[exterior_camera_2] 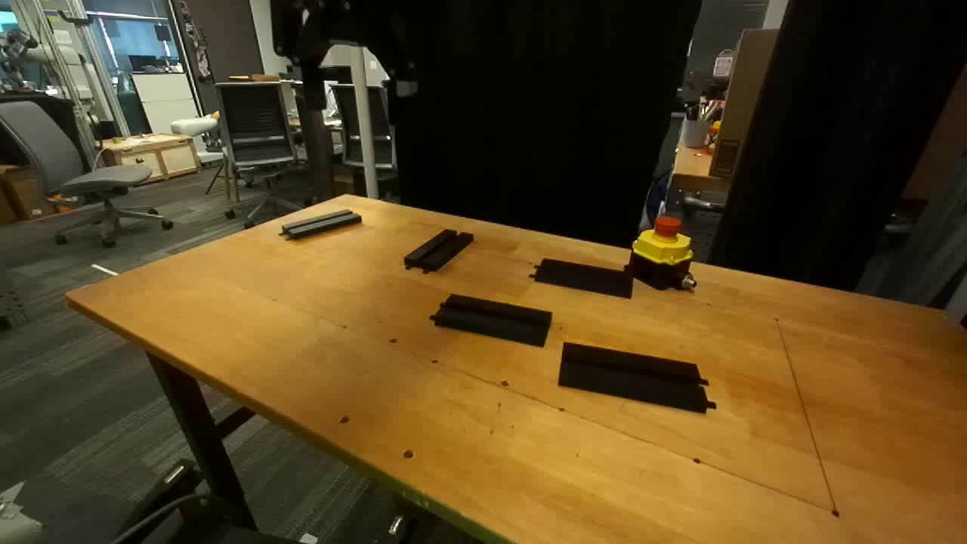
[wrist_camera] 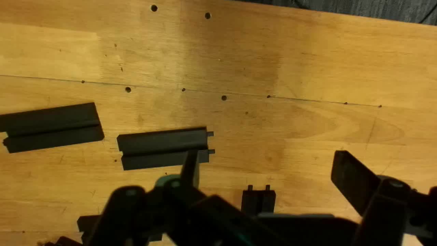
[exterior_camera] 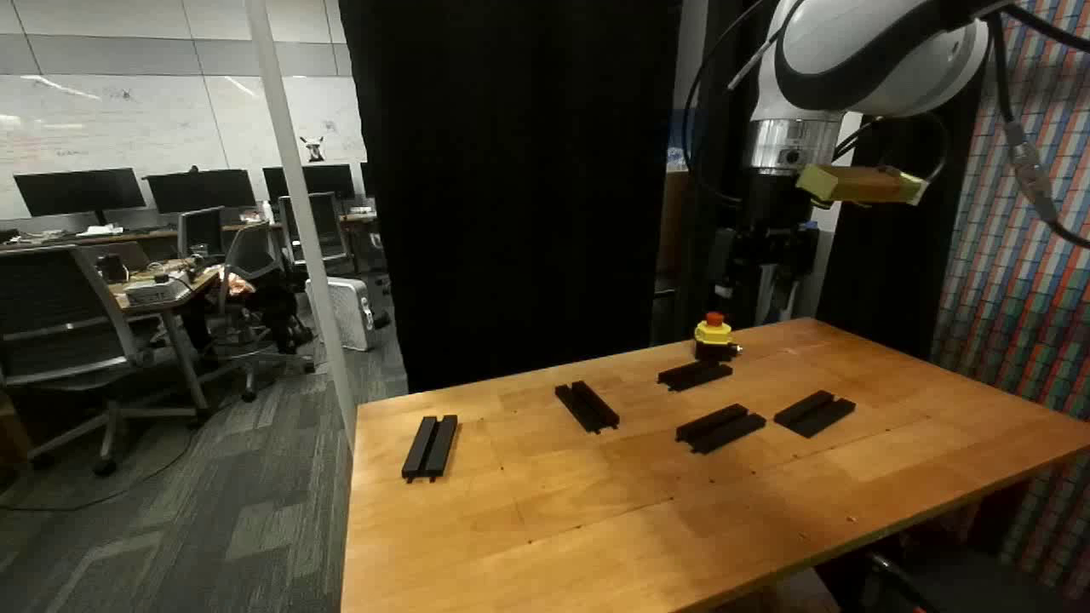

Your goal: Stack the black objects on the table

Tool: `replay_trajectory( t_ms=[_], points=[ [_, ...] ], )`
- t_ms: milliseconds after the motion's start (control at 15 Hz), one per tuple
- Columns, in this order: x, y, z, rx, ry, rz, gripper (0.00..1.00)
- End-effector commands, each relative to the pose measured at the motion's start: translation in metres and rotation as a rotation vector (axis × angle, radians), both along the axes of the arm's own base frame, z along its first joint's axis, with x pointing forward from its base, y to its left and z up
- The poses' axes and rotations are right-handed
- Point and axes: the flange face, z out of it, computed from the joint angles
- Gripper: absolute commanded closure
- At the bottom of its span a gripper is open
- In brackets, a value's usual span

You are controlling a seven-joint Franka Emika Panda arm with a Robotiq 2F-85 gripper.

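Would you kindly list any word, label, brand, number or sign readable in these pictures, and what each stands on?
None can be read.
Whiteboard: faint writing, too blurred to read.
Brown cardboard: printed mark, too small to read.
Black bars and red-and-yellow button: no lettering can be made out.

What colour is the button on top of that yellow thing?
Red. The button shows best in an exterior view.

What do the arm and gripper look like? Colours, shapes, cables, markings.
Arm: rounded shells, white with black trim, plus a silver metal collar. Dark cables, one with a grey connector. Boxy yellow-green block by the collar. Gripper: black, linked segments, two flat-faced fingers. No markings I can read.
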Motion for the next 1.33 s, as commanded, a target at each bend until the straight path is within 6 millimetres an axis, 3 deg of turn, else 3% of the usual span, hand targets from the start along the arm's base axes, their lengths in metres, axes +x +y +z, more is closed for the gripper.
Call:
replay_trajectory(
  t_ms=[0, 267, 533, 867, 1267],
  points=[
    [0.001, 0.000, 0.003, 0.000, -0.004, 0.000, 0.00],
    [0.002, 0.000, 0.009, -0.001, -0.018, 0.000, 0.00],
    [0.004, -0.004, 0.003, 0.005, -0.017, -0.041, 0.00],
    [0.009, -0.018, -0.029, 0.025, -0.005, -0.310, 0.00],
    [0.002, -0.021, -0.092, 0.057, 0.027, -0.627, 0.00]
  ],
)
